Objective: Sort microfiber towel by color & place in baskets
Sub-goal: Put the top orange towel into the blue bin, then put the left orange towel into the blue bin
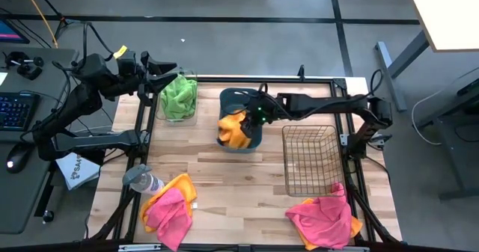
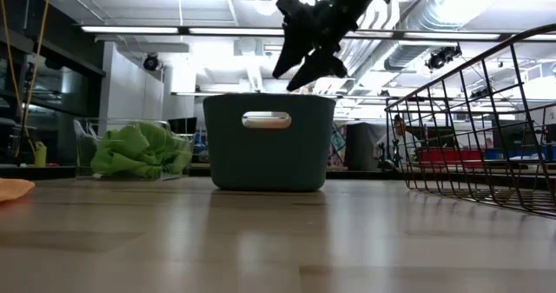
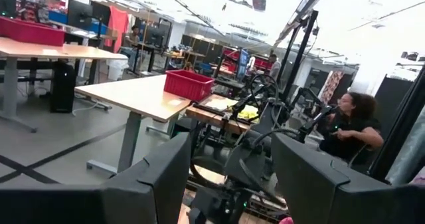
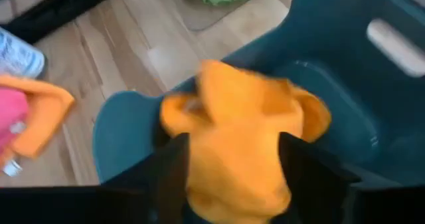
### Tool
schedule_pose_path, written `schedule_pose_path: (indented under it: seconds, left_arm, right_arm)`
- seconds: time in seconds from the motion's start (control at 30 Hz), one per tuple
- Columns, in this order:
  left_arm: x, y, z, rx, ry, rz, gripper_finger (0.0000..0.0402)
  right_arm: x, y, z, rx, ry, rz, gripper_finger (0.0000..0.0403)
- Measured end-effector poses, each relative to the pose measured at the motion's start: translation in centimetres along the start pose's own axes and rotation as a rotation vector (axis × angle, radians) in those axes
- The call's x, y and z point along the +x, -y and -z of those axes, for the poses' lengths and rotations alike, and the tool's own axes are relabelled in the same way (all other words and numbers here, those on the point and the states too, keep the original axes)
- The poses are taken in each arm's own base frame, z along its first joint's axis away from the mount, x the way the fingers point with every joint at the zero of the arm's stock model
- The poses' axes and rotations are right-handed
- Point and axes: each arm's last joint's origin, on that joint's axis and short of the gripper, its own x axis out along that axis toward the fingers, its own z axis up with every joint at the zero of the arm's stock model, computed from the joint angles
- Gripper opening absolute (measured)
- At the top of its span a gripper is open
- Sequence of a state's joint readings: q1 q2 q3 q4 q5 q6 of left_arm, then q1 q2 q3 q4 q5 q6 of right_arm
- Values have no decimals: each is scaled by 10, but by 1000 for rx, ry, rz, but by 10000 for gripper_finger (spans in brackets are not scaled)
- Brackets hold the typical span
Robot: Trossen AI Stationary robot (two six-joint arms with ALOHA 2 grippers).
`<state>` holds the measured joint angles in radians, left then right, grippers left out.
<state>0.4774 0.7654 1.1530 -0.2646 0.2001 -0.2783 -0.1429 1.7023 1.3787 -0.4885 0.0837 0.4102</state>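
The right gripper (image 1: pixel 241 121) hangs over the teal-blue plastic tub with a handle cutout (image 1: pixel 254 141) at the middle of the wooden table (image 1: pixel 224 177), its two dark fingers opening to let go of an orange microfiber towel (image 1: pixel 233 129) into the tub; in the right wrist view the cloth (image 4: pixel 239 137) bulges between the fingers (image 4: pixel 174 177) with the tub's blue wall (image 4: pixel 332 64) just behind it. To one side of the tub stands a clear plastic bin (image 1: pixel 178 101) holding a green microfiber towel (image 1: pixel 179 93), and to the other side a dark wire-mesh basket (image 1: pixel 310 158). Along the near edge of the table lie two heaps of pink and orange towels, one by a plastic bottle (image 1: pixel 142 179) on the left (image 1: pixel 168 206) and one below the wire basket (image 1: pixel 323 218). The left gripper (image 1: pixel 161 69) waits raised at the table's far left corner beside the clear bin, its fingers (image 3: pixel 159 177) spread apart and holding nothing.
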Motion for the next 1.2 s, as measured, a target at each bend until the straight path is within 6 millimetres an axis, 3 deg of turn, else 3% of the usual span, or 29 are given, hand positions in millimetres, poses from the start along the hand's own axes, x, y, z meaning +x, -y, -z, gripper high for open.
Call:
schedule_pose_path:
  seconds: [0.13,0.27,0.43,0.53,0.63,0.8,1.0,1.2]
  left_arm:
    - [1,0,1,-29,-8,-2,200]
    - [15,-3,16,-165,-158,16,200]
    - [48,-3,75,-343,-686,74,200]
    - [56,4,107,-399,-986,82,200]
    - [60,16,141,-371,-1287,43,200]
    - [60,28,186,-250,-1685,-199,200]
    - [64,52,233,-233,-1850,-282,200]
    - [36,66,284,-376,-1961,-271,200]
  right_arm:
    - [-13,-5,-14,-76,7,-21,283]
    - [-34,-11,-33,-149,30,-32,301]
    - [-68,-16,-58,-267,84,47,303]
    - [-87,-15,-69,-305,103,104,303]
    - [-105,-11,-79,-311,116,132,303]
    - [-121,-1,-87,-298,104,169,303]
    - [-124,8,-84,-322,48,196,303]
    - [-123,13,-79,-336,-20,213,303]
